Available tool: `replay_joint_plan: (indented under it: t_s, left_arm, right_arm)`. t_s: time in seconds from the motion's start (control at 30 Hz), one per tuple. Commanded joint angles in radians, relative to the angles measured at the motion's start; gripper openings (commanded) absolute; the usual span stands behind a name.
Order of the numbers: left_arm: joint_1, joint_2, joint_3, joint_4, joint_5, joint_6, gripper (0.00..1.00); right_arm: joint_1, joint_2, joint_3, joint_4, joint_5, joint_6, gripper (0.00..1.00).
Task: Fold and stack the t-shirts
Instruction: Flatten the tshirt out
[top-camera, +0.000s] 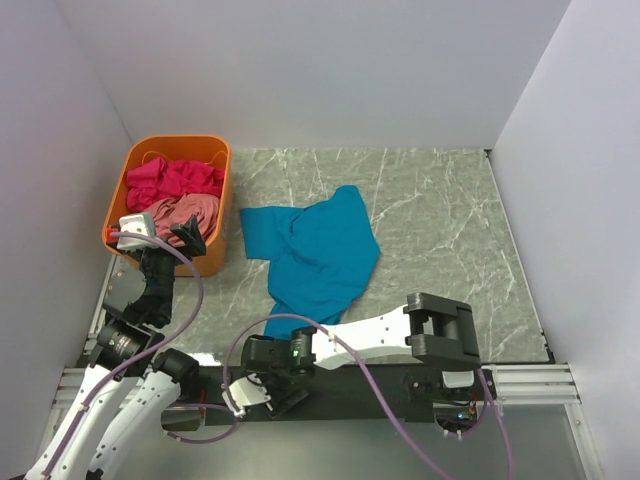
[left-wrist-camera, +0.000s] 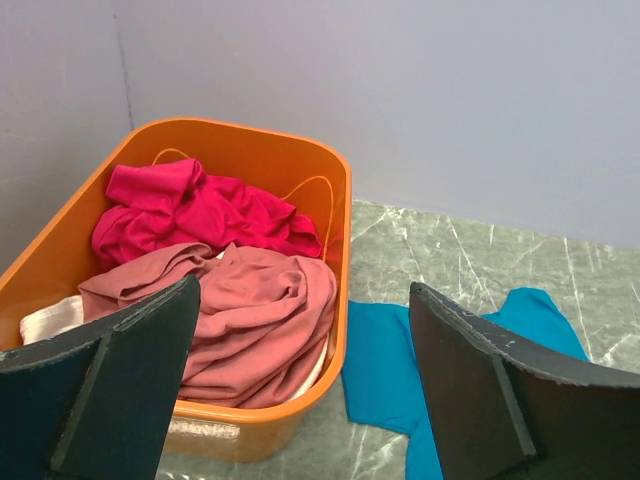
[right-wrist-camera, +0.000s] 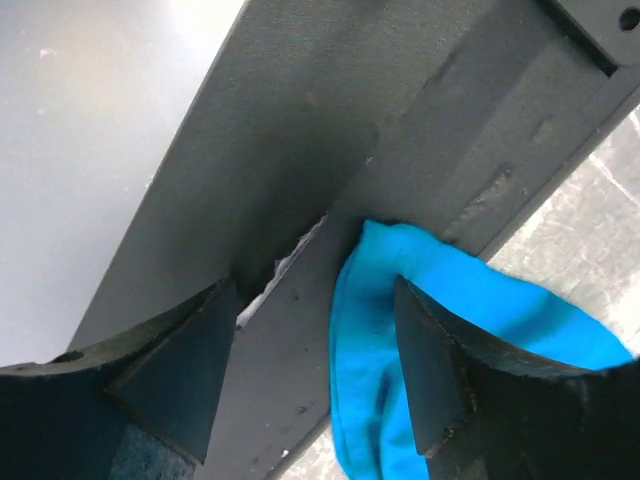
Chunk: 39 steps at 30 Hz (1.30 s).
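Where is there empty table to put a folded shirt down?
Bare table lies between the teal t-shirt and the right wall, plus a strip behind that shirt along the back wall. Crowded: the orange basket, stuffed with the magenta t-shirt and salmon-pink t-shirt, and the near edge under the right arm.

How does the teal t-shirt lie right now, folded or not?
Not folded. The teal t-shirt lies rumpled and unevenly spread on the table, with creases bunched at its left side, beside the orange basket.
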Motion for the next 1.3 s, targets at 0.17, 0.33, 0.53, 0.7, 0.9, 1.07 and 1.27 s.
replay_joint_plan:
  t_s: [0.17, 0.33, 0.53, 0.7, 0.9, 1.07, 1.27]
  left_arm:
    - [0.001, -0.01, 0.0, 0.032, -0.001, 0.005, 0.9]
    - [0.001, -0.013, -0.002, 0.034, -0.001, 0.005, 0.9]
    - [-0.001, -0.016, -0.003, 0.035, 0.002, 0.005, 0.9]
    - [-0.001, -0.016, -0.006, 0.035, 0.006, 0.005, 0.9]
    - [0.0, 0.002, -0.005, 0.035, 0.025, 0.006, 0.91]
    - [-0.001, 0.033, 0.0, 0.029, 0.051, 0.006, 0.91]
    - [0.001, 0.071, 0.004, 0.021, 0.114, 0.008, 0.91]
  right_arm:
    - [-0.002, 0.017, 0.044, 0.061, 0.106, 0.052, 0.68]
    - [-0.003, 0.044, 0.049, 0.056, 0.113, 0.052, 0.61]
    - [-0.008, 0.055, 0.052, 0.045, 0.114, 0.055, 0.49]
    - [-0.029, 0.014, 0.043, 0.041, 0.113, 0.053, 0.18]
    - [-0.089, -0.086, 0.024, 0.006, 0.07, 0.043, 0.02]
    - [-0.185, -0.191, 0.037, -0.117, -0.008, 0.006, 0.0]
    - [-0.408, -0.387, -0.058, -0.341, -0.205, -0.198, 0.0]
